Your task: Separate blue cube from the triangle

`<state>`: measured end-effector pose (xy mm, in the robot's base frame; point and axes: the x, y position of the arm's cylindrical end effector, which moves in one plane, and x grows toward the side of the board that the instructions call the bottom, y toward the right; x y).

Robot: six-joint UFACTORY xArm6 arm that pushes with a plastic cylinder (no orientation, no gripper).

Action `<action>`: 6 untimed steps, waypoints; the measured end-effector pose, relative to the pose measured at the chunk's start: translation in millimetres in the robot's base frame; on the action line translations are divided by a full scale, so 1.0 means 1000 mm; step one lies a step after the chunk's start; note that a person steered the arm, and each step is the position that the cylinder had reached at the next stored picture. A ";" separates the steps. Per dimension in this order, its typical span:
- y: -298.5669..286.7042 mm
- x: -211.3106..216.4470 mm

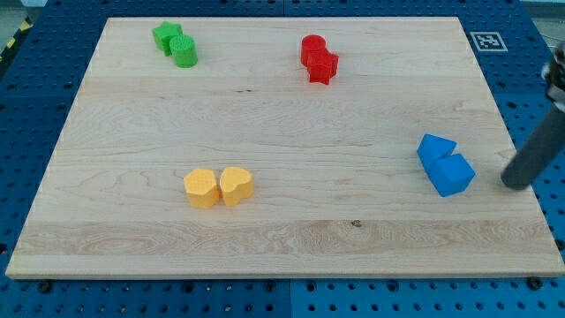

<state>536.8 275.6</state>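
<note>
A blue cube (454, 174) sits at the view's right on the wooden board (282, 124), touching a blue triangle (434, 147) just up and left of it. My tip (513, 183) is to the right of the blue cube, a short gap away and not touching it. The dark rod slants up to the view's right edge.
A green pair of blocks (176, 43) sits at the top left. A red pair (319, 58) sits at the top centre. Two yellow blocks, a hexagon (202, 187) and a heart (236, 185), touch at the lower left. The board's right edge runs close behind my tip.
</note>
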 end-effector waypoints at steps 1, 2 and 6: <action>0.000 0.023; 0.000 0.023; -0.060 0.013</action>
<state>549.7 216.0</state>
